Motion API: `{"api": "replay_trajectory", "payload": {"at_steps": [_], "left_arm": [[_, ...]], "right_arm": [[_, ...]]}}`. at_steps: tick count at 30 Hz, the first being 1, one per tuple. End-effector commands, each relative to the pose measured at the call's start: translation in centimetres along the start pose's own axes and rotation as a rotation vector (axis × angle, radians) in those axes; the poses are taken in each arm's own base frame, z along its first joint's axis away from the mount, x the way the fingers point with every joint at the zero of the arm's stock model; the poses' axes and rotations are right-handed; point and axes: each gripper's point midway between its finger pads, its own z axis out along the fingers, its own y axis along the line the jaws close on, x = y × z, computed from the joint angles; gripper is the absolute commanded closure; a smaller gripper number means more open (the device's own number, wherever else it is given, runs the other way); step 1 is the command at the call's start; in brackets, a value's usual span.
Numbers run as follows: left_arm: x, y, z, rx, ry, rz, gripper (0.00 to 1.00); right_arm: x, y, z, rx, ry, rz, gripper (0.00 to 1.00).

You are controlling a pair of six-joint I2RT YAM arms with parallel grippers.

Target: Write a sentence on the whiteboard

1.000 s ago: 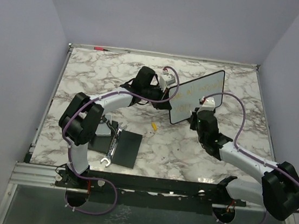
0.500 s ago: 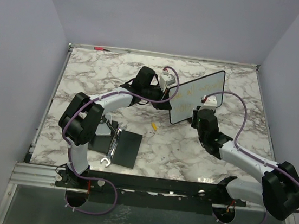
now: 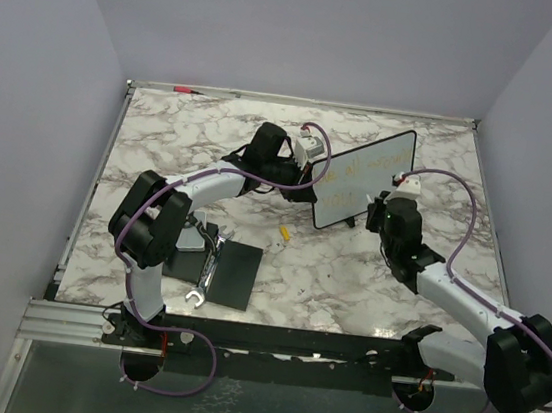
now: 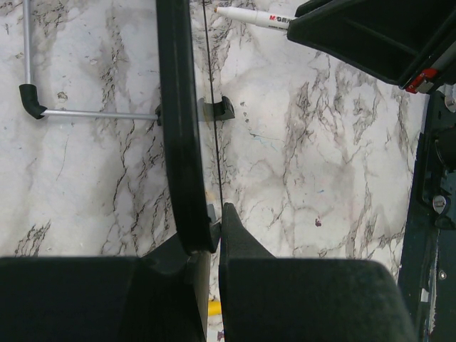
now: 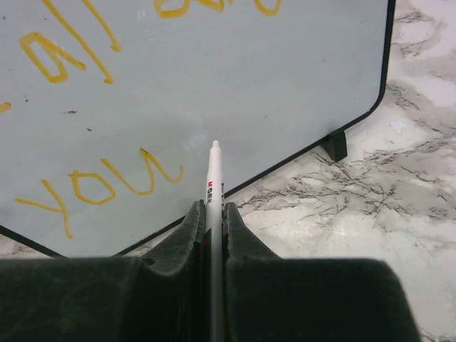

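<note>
From above, the whiteboard (image 3: 365,177) stands tilted on its long edge toward the back of the marble table (image 3: 163,142), just right of centre, face toward the arms, with the sentence (image 3: 359,168) faint yellow across it. The left gripper (image 3: 317,176) comes in from the left and meets the board's left edge. The right gripper (image 3: 377,201) sits just in front of the board's lower right part. By the left arm's base lies a flat black pad (image 3: 235,270) with a wrench (image 3: 203,280) along its left edge. A small yellow piece (image 3: 283,233) lies on the marble between pad and board. Over to the left wrist: the jaws are clamped on the board's thin black frame, which runs edge-on between the fingers (image 4: 242,242). A wire prop stand (image 4: 85,112) juts off to the left, and a white marker (image 4: 249,16) pokes from the other gripper at the top. Now the right wrist: the marker is clenched between closed fingers and points at the white surface, its tip just right of the yellow-orange word "you". I cannot tell whether the tip touches. A black foot (image 5: 335,146) under the board's lower edge rests on the marble.
</note>
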Motion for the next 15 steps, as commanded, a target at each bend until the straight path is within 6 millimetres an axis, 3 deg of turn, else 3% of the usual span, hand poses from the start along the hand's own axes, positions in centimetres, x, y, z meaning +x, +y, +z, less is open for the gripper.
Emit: {"api": "replay_trajectory", "payload": {"at_steps": [1,15], "left_arm": [[-0.8,-1.3,-0.3,0.029,-0.005,0.041,1.0],[-0.8,-1.2,-0.4,0.027,-0.006,0.041,1.0]], "right_arm": [[0.0,1.5,-0.3,-0.132,0.012,0.048,0.99],[1.1,0.7,0.1,-0.112,0.056,0.065,0.99]]}}
